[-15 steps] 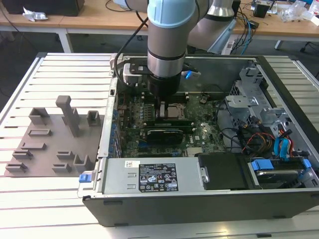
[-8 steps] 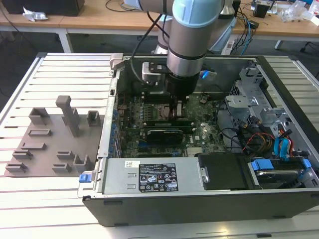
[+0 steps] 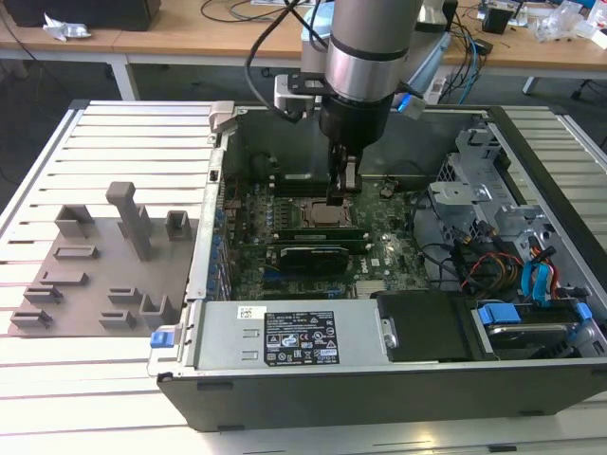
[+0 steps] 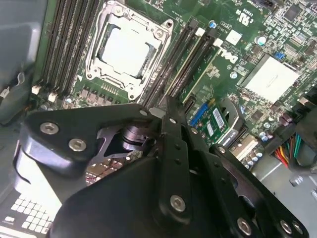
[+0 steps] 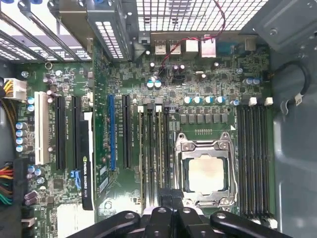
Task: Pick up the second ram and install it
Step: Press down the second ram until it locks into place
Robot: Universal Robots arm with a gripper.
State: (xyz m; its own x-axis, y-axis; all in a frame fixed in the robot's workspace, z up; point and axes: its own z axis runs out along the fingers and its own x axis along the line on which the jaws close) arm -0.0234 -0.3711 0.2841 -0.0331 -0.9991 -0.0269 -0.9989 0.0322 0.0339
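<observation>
— Where is the gripper (image 3: 343,192)?
— Low inside the computer case (image 3: 531,379), beside the CPU socket (image 5: 203,171); fingers closed.
— And the second ram (image 5: 161,148)?
— Standing in a slot just beside the socket.

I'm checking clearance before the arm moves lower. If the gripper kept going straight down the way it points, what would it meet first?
Most likely the memory slots beside the CPU socket: the gripper hangs right over them inside the open case. Depth is unclear.

Motherboard (image 5: 198,94), CPU socket (image 5: 204,171), perhaps seated RAM (image 5: 161,148)
</observation>
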